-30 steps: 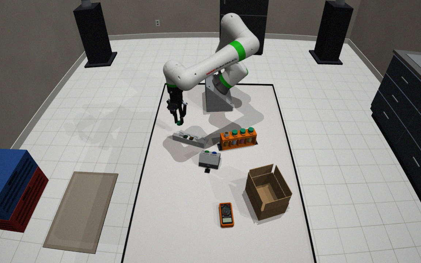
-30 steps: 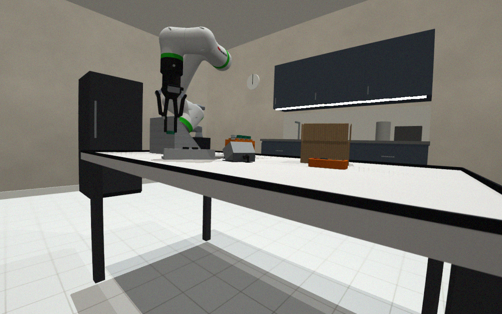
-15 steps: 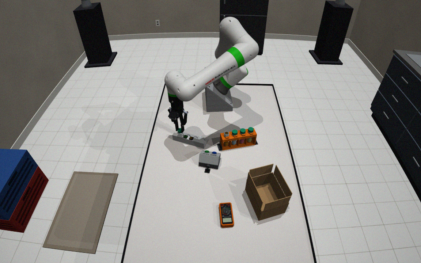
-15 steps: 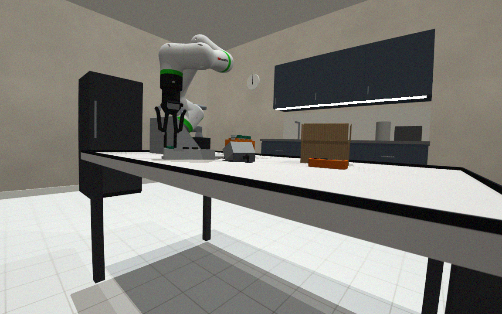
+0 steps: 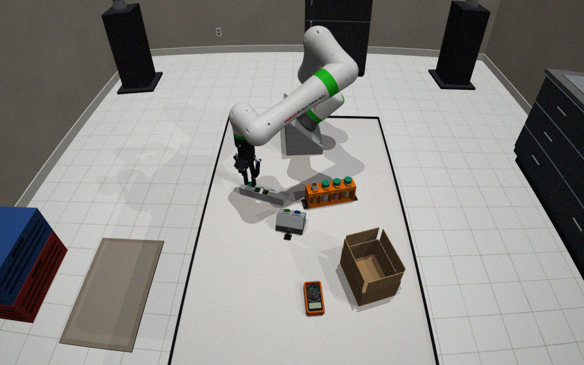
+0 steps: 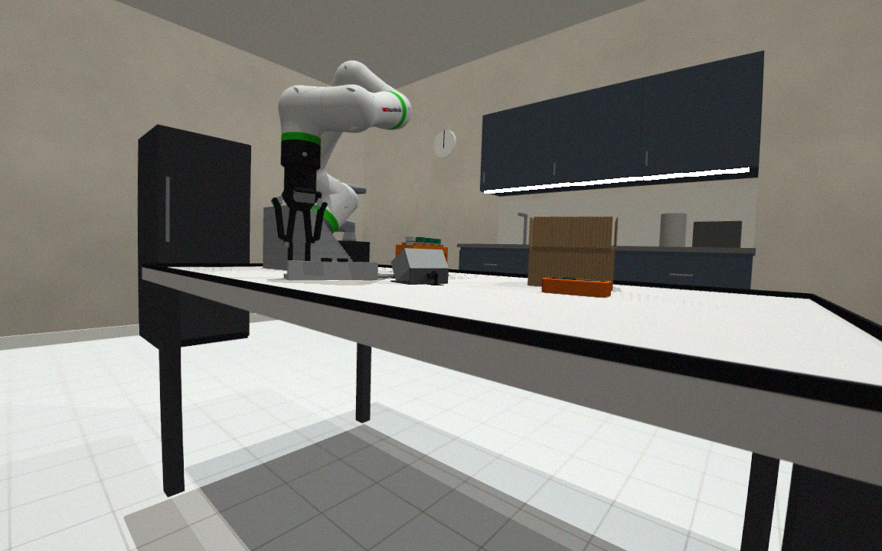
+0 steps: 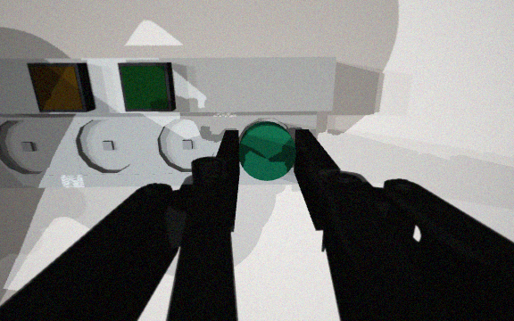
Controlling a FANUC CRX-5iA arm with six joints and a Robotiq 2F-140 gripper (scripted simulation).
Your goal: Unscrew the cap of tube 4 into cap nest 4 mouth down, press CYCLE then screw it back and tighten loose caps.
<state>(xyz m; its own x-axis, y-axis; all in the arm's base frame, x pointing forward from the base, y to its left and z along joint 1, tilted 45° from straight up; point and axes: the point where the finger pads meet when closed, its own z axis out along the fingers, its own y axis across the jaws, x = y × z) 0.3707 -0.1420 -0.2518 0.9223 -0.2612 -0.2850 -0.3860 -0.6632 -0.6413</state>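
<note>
My gripper [image 7: 267, 151] is shut on the green cap of tube 4 [image 7: 267, 151]. It holds the cap right at cap nest 4, the rightmost nest of the grey cap tray [image 7: 159, 120] in the wrist view. I cannot tell whether the cap touches the nest. The three other nests [image 7: 105, 144] are empty. The amber lamp [image 7: 61, 86] and the green lamp [image 7: 146, 86] both look dark. In the top view the gripper [image 5: 251, 180] stands over the tray's left end [image 5: 262, 194]. The orange tube rack [image 5: 330, 192] holds the uncapped tube 4 [image 5: 313, 186] and three green-capped tubes.
The grey key housing [image 5: 290, 221] with its green key [image 5: 287, 210] and blue key [image 5: 297, 211] sits just in front of the tray and rack. An open cardboard box [image 5: 371, 265] and an orange multimeter [image 5: 314, 297] lie nearer the camera.
</note>
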